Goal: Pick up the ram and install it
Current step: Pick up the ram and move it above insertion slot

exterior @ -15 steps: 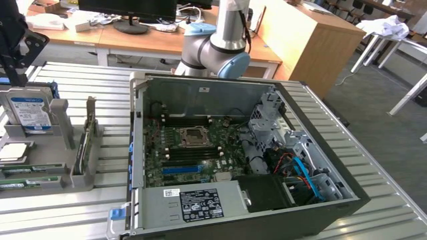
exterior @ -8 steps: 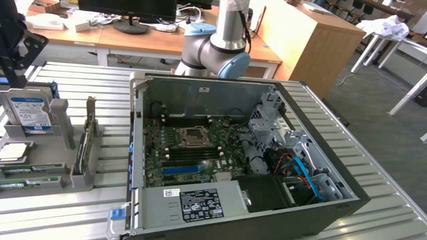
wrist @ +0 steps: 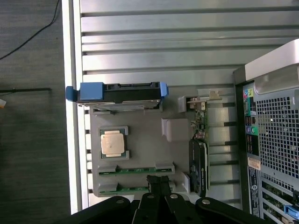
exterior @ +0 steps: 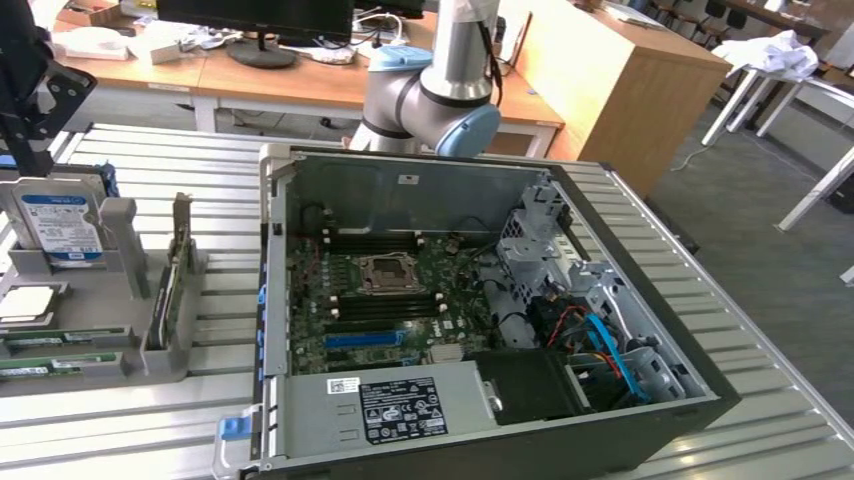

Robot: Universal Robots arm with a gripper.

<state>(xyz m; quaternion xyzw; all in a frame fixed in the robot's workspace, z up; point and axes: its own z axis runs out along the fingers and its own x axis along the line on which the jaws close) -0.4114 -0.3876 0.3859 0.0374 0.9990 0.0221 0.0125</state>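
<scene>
Two green ram sticks (wrist: pixel 135 169) (wrist: pixel 125 189) lie side by side in slots of a grey holder tray (wrist: pixel 145 140). In the exterior view the same ram sticks (exterior: pixel 54 340) sit at the tray's near end, at the exterior view's left. My gripper (wrist: pixel 159 181) hangs above the tray with its black fingers shut on nothing, the tips over the gap between the two sticks. In the exterior view its black body (exterior: pixel 24 140) shows high over the tray. The open PC case (exterior: pixel 280 300) lies beside the tray, its motherboard (exterior: pixel 387 300) showing black memory slots around the CPU socket.
The tray also holds an upright blue-labelled hard drive (exterior: pixel 60 225) (wrist: pixel 119 91), a CPU chip (wrist: pixel 113 142) and an upright expansion card (exterior: pixel 167 290) (wrist: pixel 198 163). A long blue slot (exterior: pixel 363 340) lies on the motherboard. The arm's base and shoulder stand behind the case on the slatted metal table (exterior: pixel 747 400).
</scene>
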